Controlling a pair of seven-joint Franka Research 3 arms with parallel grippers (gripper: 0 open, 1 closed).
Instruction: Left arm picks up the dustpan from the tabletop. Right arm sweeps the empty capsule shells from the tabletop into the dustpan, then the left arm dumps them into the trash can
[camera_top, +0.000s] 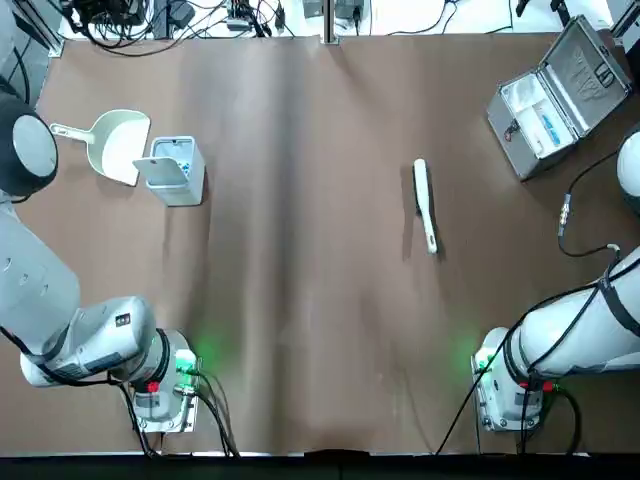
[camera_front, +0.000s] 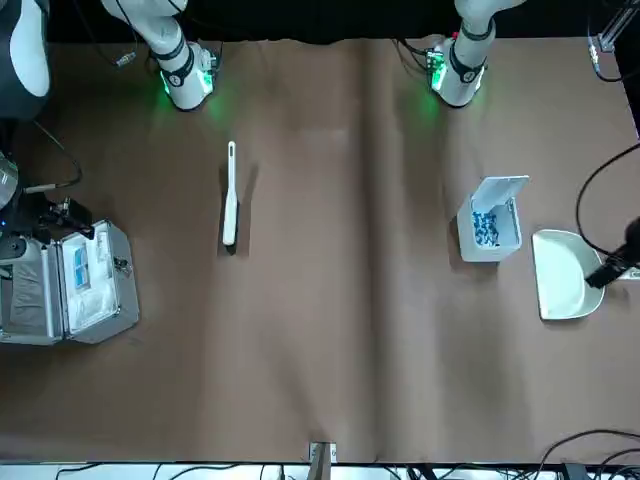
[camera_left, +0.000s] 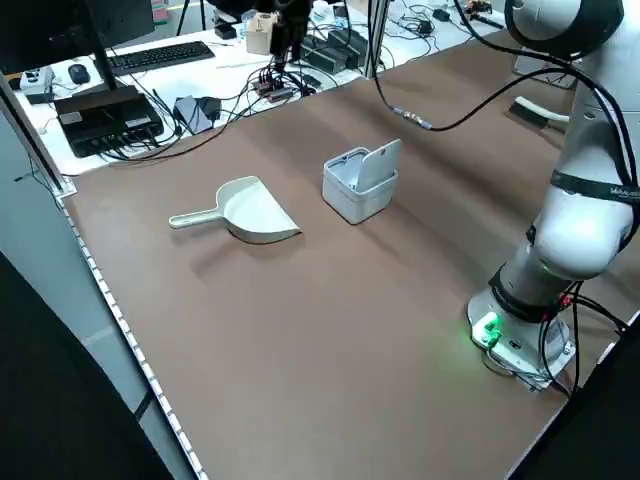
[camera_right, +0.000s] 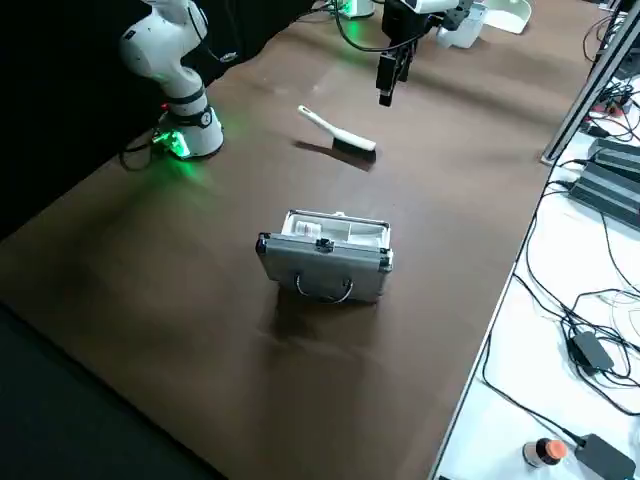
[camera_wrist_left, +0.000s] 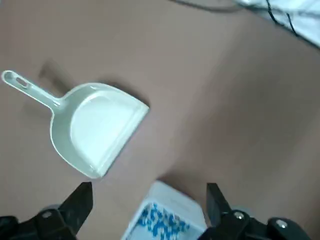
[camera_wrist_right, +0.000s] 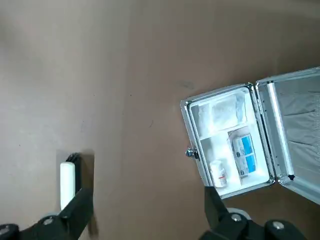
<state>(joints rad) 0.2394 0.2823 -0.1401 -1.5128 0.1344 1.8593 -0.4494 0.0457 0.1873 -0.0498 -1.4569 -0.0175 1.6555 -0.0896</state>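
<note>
- With twelve o'clock at the tabletop (camera_top: 320, 300) edge opposite the arm bases, the dustpan (camera_top: 120, 145) is seen lying flat toward ten, its handle pointing between nine and ten.
- The trash can (camera_top: 183, 175) is placed upright at the dustpan's four o'clock, near it; its lid (camera_top: 161, 171) is swung open on the six o'clock side.
- Blue-and-white capsule shells (camera_wrist_left: 162, 223) are contained inside it.
- The left gripper (camera_wrist_left: 150, 210) is held above the tabletop around ten, fingers spread wide, with nothing gripped.
- The right gripper (camera_wrist_right: 149, 210) is raised around two, likewise widely parted and unladen.
- The white-handled brush (camera_top: 425, 205) is laid between two and three, bristles toward twelve.
- The silver case (camera_top: 535, 120) is stood open at two; a small white bottle (camera_wrist_right: 218, 173) and a blue-and-white box (camera_wrist_right: 244, 154) are held inside.
</note>
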